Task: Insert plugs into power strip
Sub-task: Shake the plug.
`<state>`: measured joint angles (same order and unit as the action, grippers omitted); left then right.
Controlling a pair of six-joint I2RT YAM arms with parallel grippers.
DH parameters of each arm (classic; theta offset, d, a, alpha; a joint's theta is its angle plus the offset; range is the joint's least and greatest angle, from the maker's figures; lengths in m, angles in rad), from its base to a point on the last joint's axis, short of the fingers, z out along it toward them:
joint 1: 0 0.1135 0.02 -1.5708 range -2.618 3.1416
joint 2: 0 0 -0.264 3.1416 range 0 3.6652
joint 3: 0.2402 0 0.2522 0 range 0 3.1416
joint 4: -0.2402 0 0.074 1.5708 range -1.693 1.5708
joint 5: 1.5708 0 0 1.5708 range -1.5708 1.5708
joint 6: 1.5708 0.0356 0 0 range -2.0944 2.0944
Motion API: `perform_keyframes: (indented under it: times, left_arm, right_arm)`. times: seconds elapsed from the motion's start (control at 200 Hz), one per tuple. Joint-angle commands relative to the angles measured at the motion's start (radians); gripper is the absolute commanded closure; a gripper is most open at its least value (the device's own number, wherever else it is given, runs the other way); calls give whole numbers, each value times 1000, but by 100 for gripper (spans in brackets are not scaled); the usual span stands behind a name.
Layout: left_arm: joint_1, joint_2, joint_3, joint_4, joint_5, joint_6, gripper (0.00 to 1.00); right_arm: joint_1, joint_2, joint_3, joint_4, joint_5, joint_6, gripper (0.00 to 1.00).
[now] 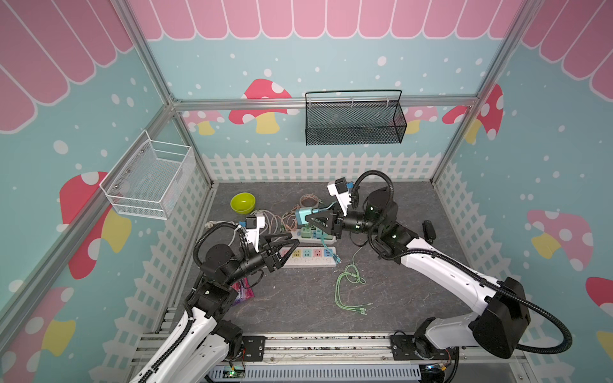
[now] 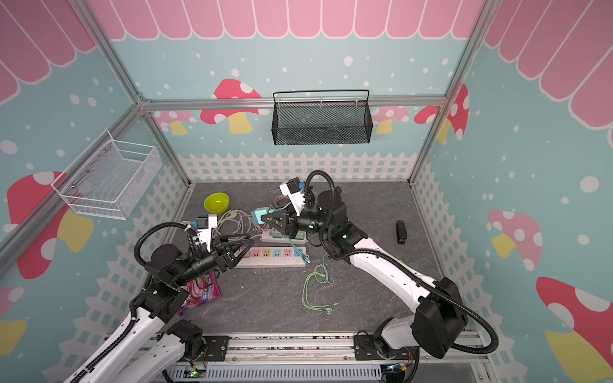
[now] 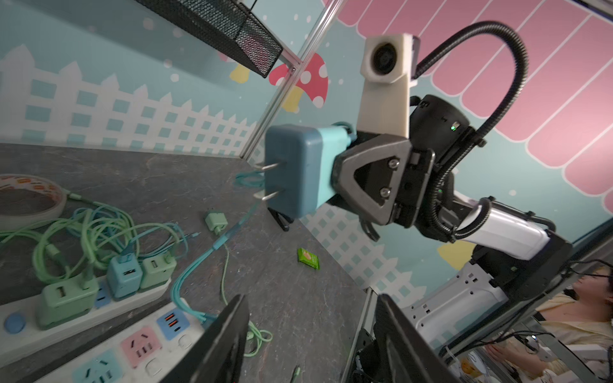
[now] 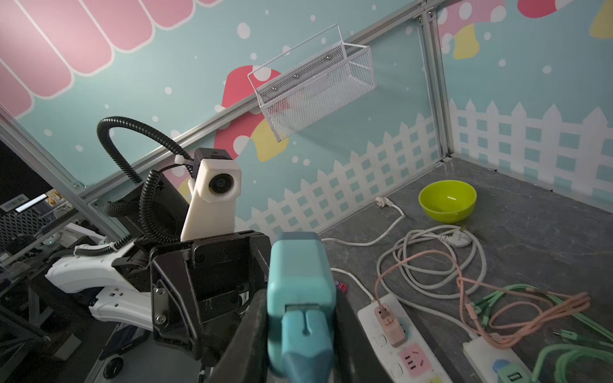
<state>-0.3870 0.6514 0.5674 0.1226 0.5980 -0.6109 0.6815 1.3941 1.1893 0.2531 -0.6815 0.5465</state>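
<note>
A teal plug [image 1: 302, 215] [image 2: 258, 215] [image 3: 298, 169] [image 4: 300, 275] hangs in the air above the far power strip [image 1: 300, 236], prongs bare, with my right gripper [image 1: 308, 219] [image 2: 264, 219] [image 4: 300, 331] shut on it. In that strip [image 3: 20, 335] sit two mint plugs [image 3: 63, 298] and one teal plug [image 3: 124, 277]. The near power strip [image 1: 313, 262] [image 3: 139, 345] holds a salmon plug [image 4: 391, 325] at its left end. My left gripper [image 1: 294, 239] [image 2: 252, 239] [image 3: 311, 298] stands open over that end, holding nothing. A loose mint plug [image 3: 215, 223] lies on the table.
A green bowl [image 1: 242, 203], a tape roll [image 1: 310, 200] and coiled white cords [image 1: 265, 215] lie at the back. A mint cable [image 1: 348, 285] trails in front of the strips. A snack packet [image 1: 243, 291] lies under my left arm. A black object [image 1: 428, 230] lies to the right.
</note>
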Motion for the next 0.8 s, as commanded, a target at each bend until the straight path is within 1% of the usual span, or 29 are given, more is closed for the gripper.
perform_keyframes:
  times: [0.0, 0.14, 0.275, 0.63, 0.795]
  left_arm:
    - [11, -25, 48, -206, -117, 59, 39]
    - [18, -31, 83, -370, -258, 90, 39]
    - [25, -32, 95, -461, -358, 95, 39]
    - [47, -49, 103, -563, -442, 88, 39]
    - [52, -41, 90, -572, -412, 75, 39]
  right_arm:
    - [-26, 41, 123, -156, 10, -119, 95]
    - [-53, 130, 309, -285, 6, -193, 96]
    - [-68, 215, 469, -341, 7, -241, 96]
    - [-101, 471, 872, -446, 38, -312, 97]
    - [-114, 621, 1067, -509, 62, -335, 97]
